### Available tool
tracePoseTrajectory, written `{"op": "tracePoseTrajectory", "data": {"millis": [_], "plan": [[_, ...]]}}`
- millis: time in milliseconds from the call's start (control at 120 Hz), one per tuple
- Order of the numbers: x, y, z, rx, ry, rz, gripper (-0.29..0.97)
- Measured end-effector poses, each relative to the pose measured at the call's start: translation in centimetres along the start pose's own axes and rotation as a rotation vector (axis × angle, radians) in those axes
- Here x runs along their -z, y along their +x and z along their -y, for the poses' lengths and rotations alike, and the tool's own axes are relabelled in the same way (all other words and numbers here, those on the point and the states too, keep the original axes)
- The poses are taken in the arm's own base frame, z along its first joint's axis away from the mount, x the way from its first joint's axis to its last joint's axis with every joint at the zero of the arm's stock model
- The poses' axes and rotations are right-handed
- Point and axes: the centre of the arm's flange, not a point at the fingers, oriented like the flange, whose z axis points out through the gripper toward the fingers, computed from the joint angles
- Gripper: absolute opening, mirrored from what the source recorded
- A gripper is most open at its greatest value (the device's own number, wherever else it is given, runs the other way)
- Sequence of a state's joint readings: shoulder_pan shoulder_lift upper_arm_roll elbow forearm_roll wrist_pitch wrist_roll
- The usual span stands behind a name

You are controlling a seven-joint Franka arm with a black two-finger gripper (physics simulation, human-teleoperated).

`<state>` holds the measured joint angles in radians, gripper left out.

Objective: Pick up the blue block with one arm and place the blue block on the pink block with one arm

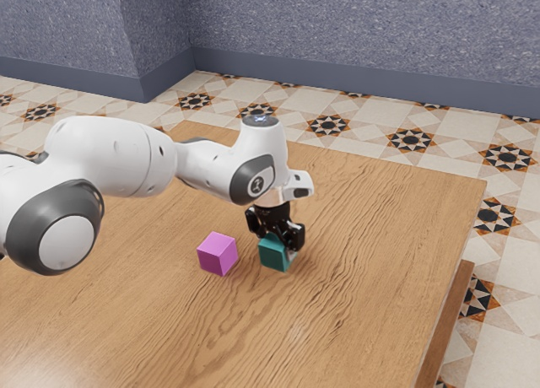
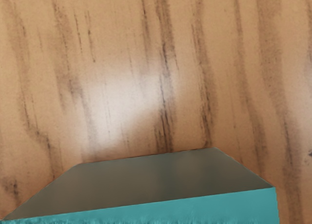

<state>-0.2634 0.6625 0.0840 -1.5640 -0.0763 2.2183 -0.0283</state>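
— Near the table's (image 1: 380,236) middle, what does the block (image 1: 273,256) look like?
— A teal-blue cube, plain-faced. The gripper (image 1: 277,239) clasps it, with a black finger on each of two sides.
— Anything nearby?
— The pink block (image 1: 218,253) stands just beside it, not touching. Nothing lies between them.

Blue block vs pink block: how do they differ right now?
Colour: the blue block renders teal; the pink block is magenta.
Position: the blue block sits right under the gripper, which partly covers it. The pink block stands free to the exterior view's left, with a gap between the two.
Shared: both are cubes of about the same size over the wooden table. The blue block is not yet on the pink block.
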Motion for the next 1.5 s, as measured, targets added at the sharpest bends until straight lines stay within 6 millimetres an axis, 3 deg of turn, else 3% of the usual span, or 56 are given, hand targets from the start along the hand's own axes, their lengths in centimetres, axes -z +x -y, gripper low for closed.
{"op": "tracePoseTrajectory", "data": {"millis": [408, 692, 808, 1042, 1500], "plan": [[1.2, 0.0, -0.2, 0.013, 0.005, -0.011, 0.43], [6.7, -0.1, -0.6, 0.008, 0.005, -0.065, 0.38], [8.3, -1.1, -0.4, 0.012, 0.003, -0.071, 0.35], [9.3, -3.5, 1.6, 0.040, 0.011, -0.056, 0.33], [10.2, -7.7, 7.6, 0.099, 0.024, -0.043, 0.33]]}}
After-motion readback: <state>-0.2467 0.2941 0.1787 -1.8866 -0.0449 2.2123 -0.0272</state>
